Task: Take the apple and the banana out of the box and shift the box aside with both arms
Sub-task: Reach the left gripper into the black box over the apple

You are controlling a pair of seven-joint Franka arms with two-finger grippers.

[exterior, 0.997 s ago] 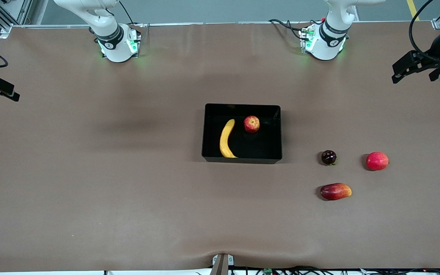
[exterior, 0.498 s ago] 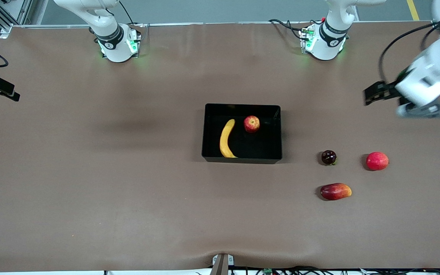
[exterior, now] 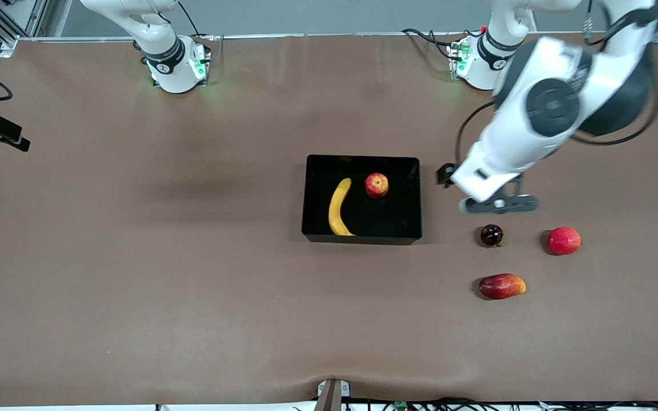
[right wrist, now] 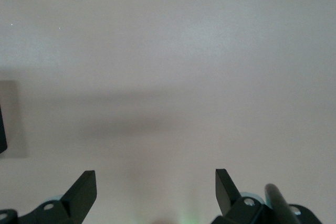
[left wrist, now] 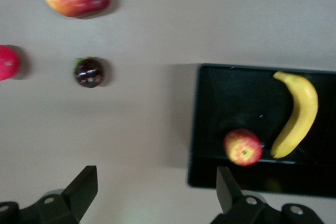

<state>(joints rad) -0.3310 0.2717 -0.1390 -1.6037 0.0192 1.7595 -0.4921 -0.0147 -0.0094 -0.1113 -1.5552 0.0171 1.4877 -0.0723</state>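
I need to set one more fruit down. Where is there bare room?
Inside the box, the floor between apple and the wall toward the left arm's end is bare. The table toward the right arm's end is bare. The left gripper, open, hovers beside the box.

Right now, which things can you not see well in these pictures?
- Left gripper: front view hides its open fingers under the wrist.
- Right gripper: front view's edge cuts it off.
- black bin: right wrist view shows only a corner.
- Apple: blurred in left wrist view.

banana (left wrist: 297, 113), apple (left wrist: 242, 147), in box (left wrist: 210, 124)
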